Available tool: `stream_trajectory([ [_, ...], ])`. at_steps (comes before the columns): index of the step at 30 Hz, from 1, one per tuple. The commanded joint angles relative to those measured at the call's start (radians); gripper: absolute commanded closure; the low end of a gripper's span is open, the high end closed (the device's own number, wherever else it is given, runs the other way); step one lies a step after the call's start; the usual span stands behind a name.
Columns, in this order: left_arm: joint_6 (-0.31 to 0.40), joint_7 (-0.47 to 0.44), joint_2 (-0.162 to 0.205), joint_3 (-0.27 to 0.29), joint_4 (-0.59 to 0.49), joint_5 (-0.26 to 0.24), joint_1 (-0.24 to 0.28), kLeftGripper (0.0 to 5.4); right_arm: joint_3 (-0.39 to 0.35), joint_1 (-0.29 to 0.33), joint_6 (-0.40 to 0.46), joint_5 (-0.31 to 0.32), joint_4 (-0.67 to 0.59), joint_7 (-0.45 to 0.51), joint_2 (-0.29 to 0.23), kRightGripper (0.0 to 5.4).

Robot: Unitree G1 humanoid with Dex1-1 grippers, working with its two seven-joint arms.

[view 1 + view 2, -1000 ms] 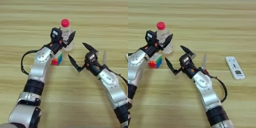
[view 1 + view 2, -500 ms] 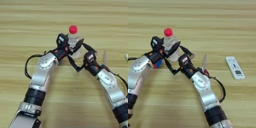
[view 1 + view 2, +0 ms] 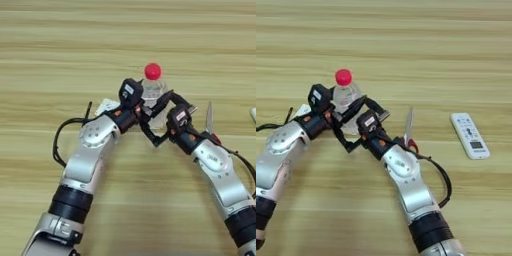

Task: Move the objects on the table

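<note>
— While I've got a second: where's the bottle [image 3: 152, 89]?

— Mid-table [image 3: 60, 45], upright, red cap on top, pinched in the left gripper [image 3: 151, 107]. Black fingers sit on both sides of the clear body, low down.

— And the right gripper [image 3: 165, 120]?

— Fingers spread wide, holding nothing, just right of the bottle and a bit nearer the robot. One finger reaches toward the bottle's base, nearly meeting the left gripper (can't tell if they actually touch).

— So which way does the next move turn?

— My guess is a handover. Bottle's long axis is vertical and it lies up and to the left of the right gripper's open span, so that arm would close in sideways. The left is obviously nearer, since it has hold of the bottle.

— Other stuff?

— Scissors [image 3: 409, 131] just right of the right arm, blades pointing away; remote [image 3: 470, 135] well off to the right. Something white by the left forearm, not identifiable.
</note>
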Motion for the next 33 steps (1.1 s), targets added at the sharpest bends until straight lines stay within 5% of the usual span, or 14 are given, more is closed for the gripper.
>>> stream_trajectory([
  [1, -0.012, -0.004, -0.015, -0.022, -0.019, 0.003, 0.013, 2.22, 0.014, -0.025, -0.001, -0.018, 0.016, -0.004, 0.012, 0.00],
  [7, -0.011, -0.004, -0.019, -0.031, -0.020, 0.004, 0.018, 2.22, 0.019, -0.028, 0.003, -0.020, 0.030, -0.001, 0.015, 0.00],
  [18, -0.016, 0.002, -0.021, -0.032, -0.012, 0.008, 0.019, 2.22, 0.013, -0.030, 0.004, -0.010, 0.038, -0.006, 0.014, 1.61],
  [28, -0.020, 0.007, -0.023, -0.030, -0.009, 0.010, 0.018, 2.22, 0.010, -0.032, 0.003, -0.005, 0.043, -0.006, 0.012, 1.86],
  [33, -0.021, 0.010, -0.023, -0.028, -0.004, 0.012, 0.017, 1.32, 0.000, -0.036, 0.003, -0.003, 0.047, -0.015, 0.012, 2.02],
])
